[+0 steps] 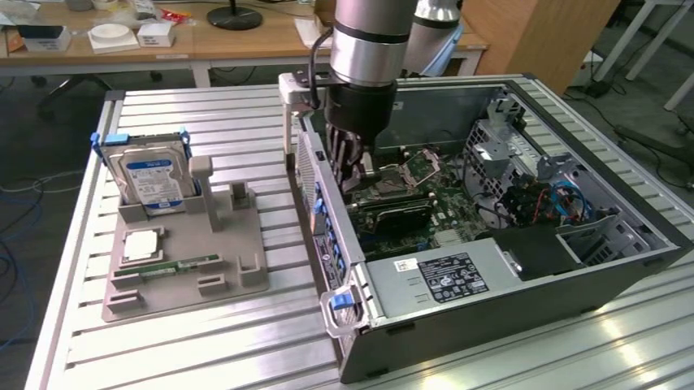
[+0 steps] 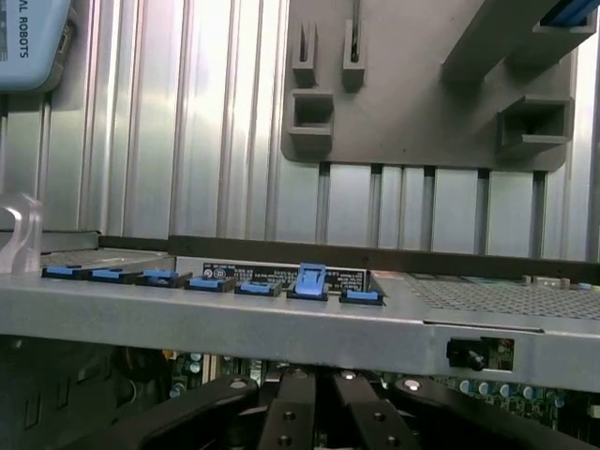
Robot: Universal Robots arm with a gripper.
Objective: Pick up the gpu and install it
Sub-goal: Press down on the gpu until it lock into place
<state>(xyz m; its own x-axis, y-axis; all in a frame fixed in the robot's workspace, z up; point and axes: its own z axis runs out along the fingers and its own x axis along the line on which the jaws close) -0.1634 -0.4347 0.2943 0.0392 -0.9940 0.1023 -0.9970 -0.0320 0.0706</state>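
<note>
Open PC case (image 1: 521, 309) on the slatted table (image 1: 195, 341), arm reaching down into it. The gripper (image 1: 362, 180) sits low over the motherboard (image 1: 434, 195) with its fingers together. The gpu (image 1: 392, 214) looks to be the dark card standing on edge just beside and below the fingertips, at the slot. I can't tell whether they pinch its top edge or only bear on it. To do the step well, I'd keep the card square to the slot, press straight down and evenly, with the bracket end lined up against the case's rear wall - no tilt. The exterior view gives the card and board layout, plus the grey fixture plate (image 1: 233, 244) with the hard drive (image 1: 152, 180) well apart. The wrist view adds the row of blue slot latches (image 2: 309, 279) on the case edge - one flipped up - with the finger linkages drawn together beneath.
</note>
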